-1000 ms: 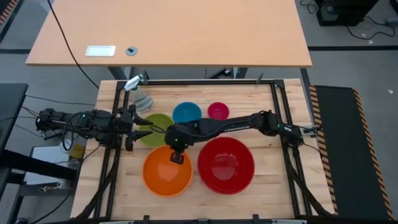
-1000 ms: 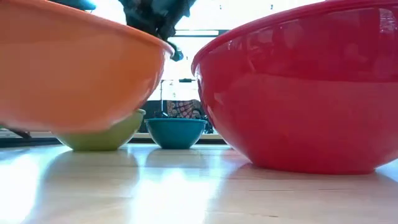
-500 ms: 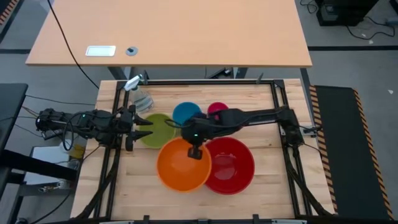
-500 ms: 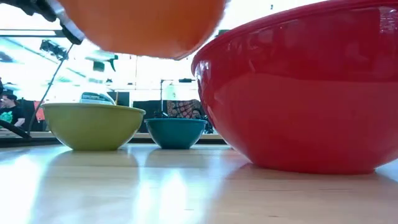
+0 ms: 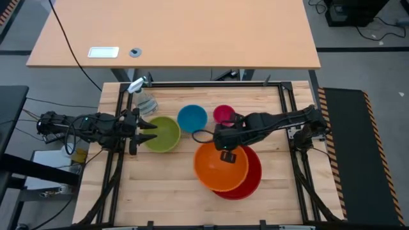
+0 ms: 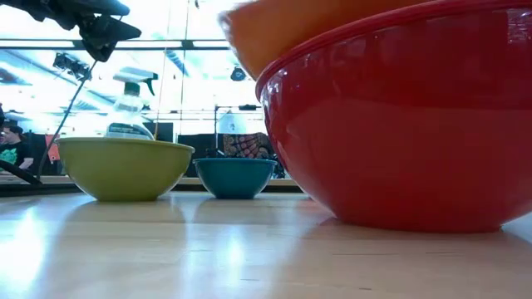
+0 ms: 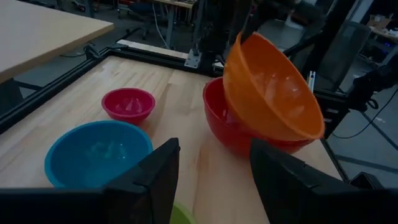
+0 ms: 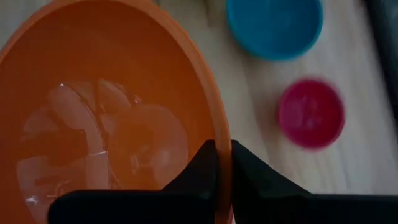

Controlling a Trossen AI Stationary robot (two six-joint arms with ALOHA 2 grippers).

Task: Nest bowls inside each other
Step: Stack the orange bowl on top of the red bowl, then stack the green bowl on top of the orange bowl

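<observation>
Overhead: right gripper (image 5: 225, 155) pinches orange bowl (image 5: 220, 167) rim, bowl tilted over red bowl (image 5: 250, 177); left gripper (image 5: 148, 131) spread well above 9 o'clock edge of green bowl (image 5: 163, 134).
Low view: orange bowl (image 6: 274, 29) above red rim.
Left wrist: blue bowl (image 7: 93, 152), pink bowl (image 7: 128, 103) empty, apart.

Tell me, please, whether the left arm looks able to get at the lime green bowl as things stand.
Probably yes. The left gripper is open and hangs well above the lime green bowl, with nothing between them. The right gripper is busy elsewhere, holding the orange bowl over the red bowl.
</observation>
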